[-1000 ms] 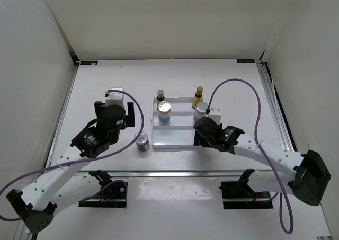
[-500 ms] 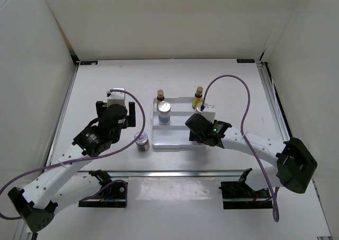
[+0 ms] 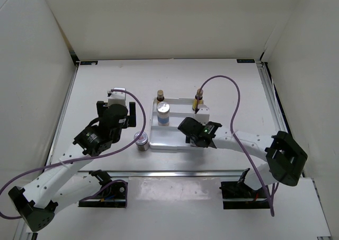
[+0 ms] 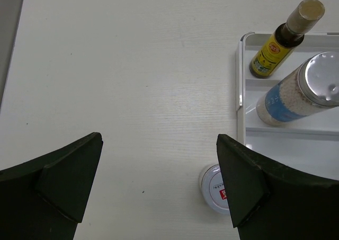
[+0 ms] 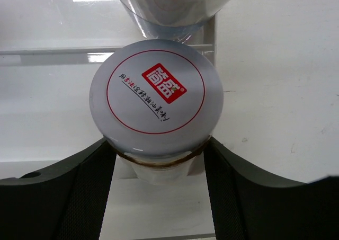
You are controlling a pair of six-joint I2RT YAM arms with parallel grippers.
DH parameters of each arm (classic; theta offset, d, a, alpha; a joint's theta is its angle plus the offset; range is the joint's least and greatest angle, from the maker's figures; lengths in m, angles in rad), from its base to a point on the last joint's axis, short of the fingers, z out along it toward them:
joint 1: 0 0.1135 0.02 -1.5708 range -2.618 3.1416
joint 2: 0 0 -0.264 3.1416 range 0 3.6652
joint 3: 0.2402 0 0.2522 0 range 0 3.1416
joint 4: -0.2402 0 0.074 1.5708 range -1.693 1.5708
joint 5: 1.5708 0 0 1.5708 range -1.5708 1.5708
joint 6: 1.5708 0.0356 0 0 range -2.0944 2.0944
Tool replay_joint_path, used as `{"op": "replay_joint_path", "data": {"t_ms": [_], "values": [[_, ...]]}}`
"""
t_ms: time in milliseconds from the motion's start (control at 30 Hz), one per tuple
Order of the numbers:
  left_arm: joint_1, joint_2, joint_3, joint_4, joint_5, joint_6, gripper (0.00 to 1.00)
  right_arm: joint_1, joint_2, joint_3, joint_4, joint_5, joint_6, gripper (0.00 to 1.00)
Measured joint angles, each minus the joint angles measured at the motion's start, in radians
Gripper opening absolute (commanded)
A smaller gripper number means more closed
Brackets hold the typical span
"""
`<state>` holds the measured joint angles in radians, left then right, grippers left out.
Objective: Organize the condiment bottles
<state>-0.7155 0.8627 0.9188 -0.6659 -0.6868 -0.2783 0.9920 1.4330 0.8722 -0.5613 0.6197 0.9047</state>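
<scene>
My right gripper [image 5: 159, 168] [image 3: 195, 133] is shut on a short silver-lidded bottle with a red-white label [image 5: 155, 94], fingers [image 5: 79, 192] pressed to both its sides. It hangs over the front right of the white stepped tray [image 5: 47, 97] [image 3: 172, 139]. Right behind it stands a white blue-label bottle [image 5: 175, 7]. Another blue-label bottle [image 3: 164, 113] [image 4: 296, 94] stands on the tray's left side. Two slim amber bottles [image 3: 159, 96] [image 3: 198, 98] stand at the tray's back. A second short bottle [image 3: 141, 140] [image 4: 214, 187] stands on the table by the tray's left edge. Above the table to its left, my left gripper [image 4: 159, 144] [image 3: 115, 108] is wide open and empty.
White walls enclose the table on the left, back and right. Purple cables loop from both arms; the right one [image 3: 233, 91] arches over the table behind the tray. A metal rail [image 3: 175, 172] runs along the near edge.
The right arm has edged left over the tray's front with the short bottle in its jaws, and now hides the right blue-label bottle from above. The left arm has stayed put.
</scene>
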Motion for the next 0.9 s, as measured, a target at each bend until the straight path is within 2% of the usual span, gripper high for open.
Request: {"op": "replay_joint_path", "data": {"t_ms": [233,500,733,900], "values": [[0.000,0.005,0.000,0.000,0.000,0.000,1.00,0.120,0.000,0.029,-0.090,0.129,0.068,0.00],[0.000,0.020,0.000,0.000,0.003,0.000,1.00,0.225,0.006,0.038,-0.196,0.300,0.258,0.00],[0.000,0.020,0.000,0.000,0.003,0.000,1.00,0.265,0.093,0.033,-0.235,0.425,0.470,0.00],[0.000,0.027,0.000,0.000,0.010,0.000,1.00,0.282,0.147,0.033,-0.305,0.511,0.695,0.00]]}}
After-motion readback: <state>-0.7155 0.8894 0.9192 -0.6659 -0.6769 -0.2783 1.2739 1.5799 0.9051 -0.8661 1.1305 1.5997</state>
